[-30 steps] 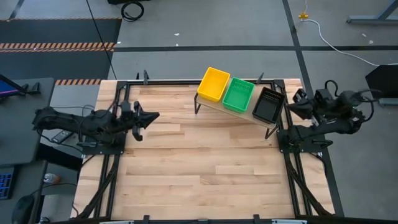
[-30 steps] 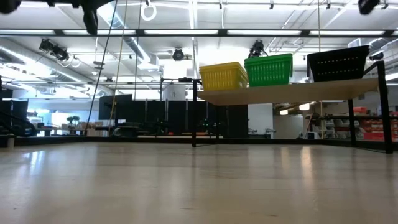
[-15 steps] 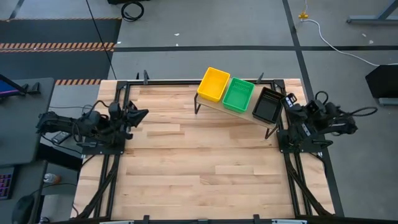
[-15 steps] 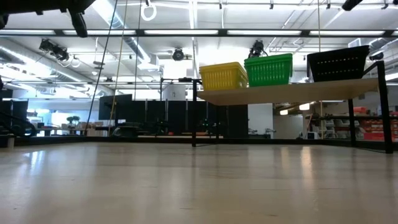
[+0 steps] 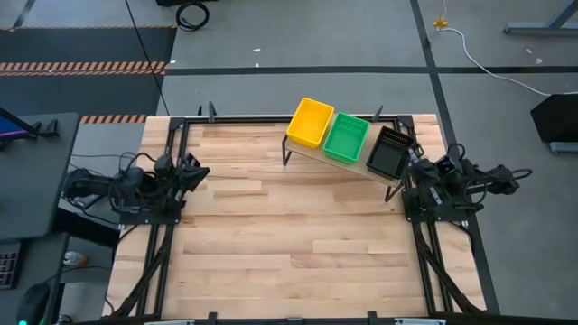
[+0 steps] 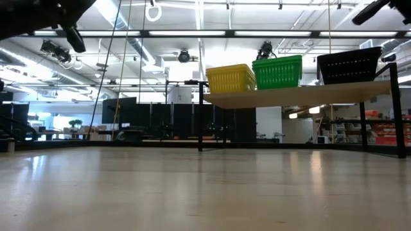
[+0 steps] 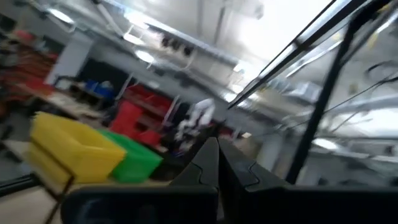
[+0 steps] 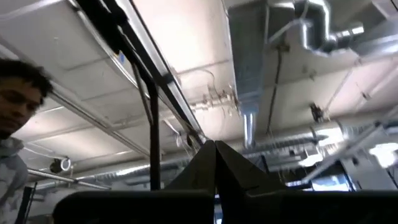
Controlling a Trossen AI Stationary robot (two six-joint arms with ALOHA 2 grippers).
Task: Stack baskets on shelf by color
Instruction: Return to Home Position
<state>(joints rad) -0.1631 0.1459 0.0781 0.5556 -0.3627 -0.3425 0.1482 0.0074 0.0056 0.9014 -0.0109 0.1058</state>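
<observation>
Standing on the table (image 5: 271,244) in the upper centre of the high view, the shelf (image 5: 354,166) lies with its long axis on a diagonal, from upper left down to lower right. Three colours of baskets sit on it in a row along that axis: yellow baskets (image 5: 311,123) at the upper-left end, green baskets (image 5: 347,137) in the middle and black baskets (image 5: 390,151) at the lower-right end. Each colour touches or nearly touches its neighbour. Each has its own long axis running across the board, from upper right to lower left. How many are stacked in each pile cannot be told. In the low view the same row stands in the upper right of the frame, yellow, green, then black from left to right. The left claw (image 5: 194,171) sits at the table's left edge, mid-frame, pointing right and well apart from the shelf. Its wrist view shows its fingers pressed together with nothing between them. The right claw (image 5: 414,158) sits at the table's right edge, just beside the black pile, also closed and empty. A person (image 8: 11,162) shows at the left edge of the right wrist view.
</observation>
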